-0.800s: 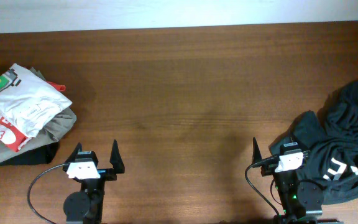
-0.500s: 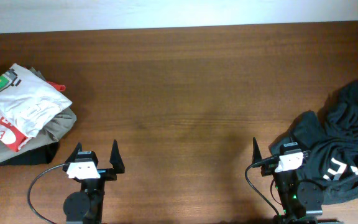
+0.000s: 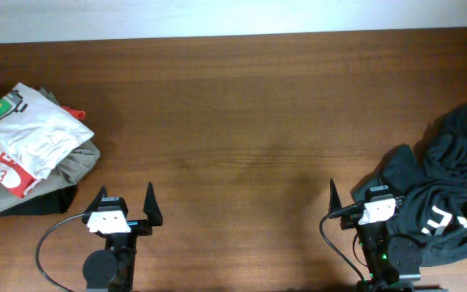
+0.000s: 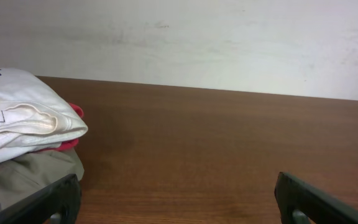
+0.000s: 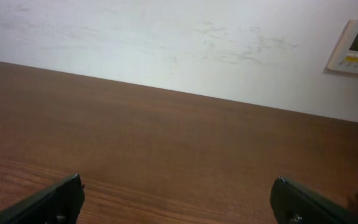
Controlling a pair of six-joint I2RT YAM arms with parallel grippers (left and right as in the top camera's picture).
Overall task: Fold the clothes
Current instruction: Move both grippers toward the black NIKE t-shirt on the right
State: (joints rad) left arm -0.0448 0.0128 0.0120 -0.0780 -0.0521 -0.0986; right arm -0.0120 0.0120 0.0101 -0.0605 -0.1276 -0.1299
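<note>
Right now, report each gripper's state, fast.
Left gripper: open, holding nothing.
Right gripper: open, holding nothing; the black T-shirt beside it is not gripped.

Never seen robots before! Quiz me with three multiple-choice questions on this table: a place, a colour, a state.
1. Where is the black T-shirt? A on the left pile; B crumpled at the table's right edge; C mid-table.
2. The label on the white folded tee is: A green; B blue; C yellow.
3. The two arms' fingers are: A both shut on cloth; B one open, one shut; C both open, empty.
Answers: B, it lies bunched beside the right fingers; A, the overhead view shows green; C, the left fingers and the right ones stand spread with nothing between.
</note>
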